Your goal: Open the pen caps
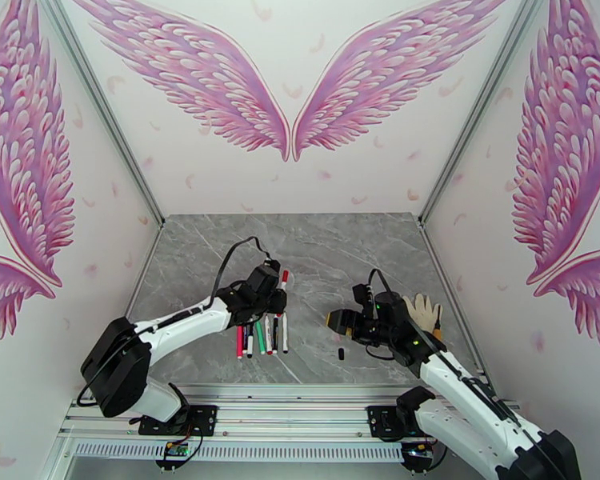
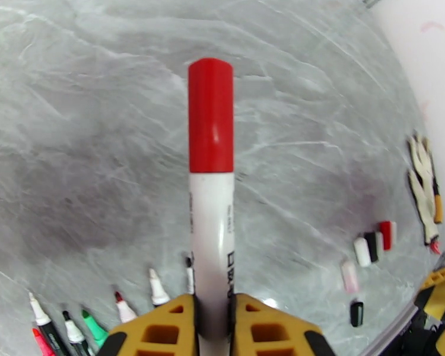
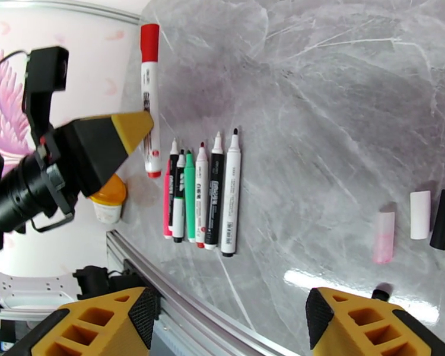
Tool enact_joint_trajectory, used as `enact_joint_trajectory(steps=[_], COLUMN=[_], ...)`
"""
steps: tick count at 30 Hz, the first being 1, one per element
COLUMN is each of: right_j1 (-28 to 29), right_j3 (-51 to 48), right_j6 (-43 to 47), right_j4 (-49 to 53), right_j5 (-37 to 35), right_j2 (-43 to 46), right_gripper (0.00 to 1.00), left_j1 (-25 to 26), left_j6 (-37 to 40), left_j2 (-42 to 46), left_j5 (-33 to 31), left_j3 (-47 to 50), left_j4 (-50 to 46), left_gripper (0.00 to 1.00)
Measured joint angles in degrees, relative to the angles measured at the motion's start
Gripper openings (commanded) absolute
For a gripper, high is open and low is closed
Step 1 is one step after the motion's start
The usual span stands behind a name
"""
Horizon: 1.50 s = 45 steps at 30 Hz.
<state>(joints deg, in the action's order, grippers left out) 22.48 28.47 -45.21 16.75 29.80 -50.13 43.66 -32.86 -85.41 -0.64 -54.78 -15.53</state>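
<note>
My left gripper (image 2: 212,304) is shut on the white barrel of a pen (image 2: 212,232) whose red cap (image 2: 210,117) is still on and points away from the wrist. From above, that gripper (image 1: 273,298) holds the pen (image 1: 282,291) just above the table. Several uncapped pens (image 3: 200,191) lie side by side in a row (image 1: 262,338) below it. Loose pen caps lie to the right: pink (image 3: 384,237), white (image 3: 420,215), black (image 3: 444,219), and a small black one (image 1: 341,354). My right gripper (image 3: 231,318) is open and holds nothing, hovering near these caps (image 1: 336,320).
A white and tan glove (image 1: 425,310) lies at the table's right side, behind the right arm. A metal rail (image 1: 284,390) runs along the near edge. Bare grey marble (image 1: 324,250) stretches behind both grippers.
</note>
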Motion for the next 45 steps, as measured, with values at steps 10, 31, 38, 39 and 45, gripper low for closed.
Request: enact_joint_trajectory(steps=[10,31,38,39,45], right_j1=[-0.26,-0.26,-0.26,-0.26,-0.26], right_j3=[6.51,11.28,11.28,11.28,11.28], right_j6=[-3.69,-4.35,-4.35,-4.35,-4.31], right_j4=[-5.75,-12.28,-13.14,-13.18,-13.16], right_j5=[1.99,3.45,3.45,3.45,3.45], right_j2=[-9.86,-20.50,-20.50,-20.50,-20.50], right_gripper=[0.67,0.48,0.40,0.40,0.38], left_j1=[2.84,7.28,7.87,7.87,7.87], left_j6=[3.41,4.37,4.31,4.31,4.11], left_j2=[1.62,1.38,0.72,0.72,0.70], left_j5=[10.03,21.00,21.18,21.18,21.00], left_j3=[2.25,2.27,2.23,2.19,1.73], left_j4=[5.22,7.28,7.30,7.30,7.30], left_gripper=[0.19,0.18,0.18,0.18,0.18])
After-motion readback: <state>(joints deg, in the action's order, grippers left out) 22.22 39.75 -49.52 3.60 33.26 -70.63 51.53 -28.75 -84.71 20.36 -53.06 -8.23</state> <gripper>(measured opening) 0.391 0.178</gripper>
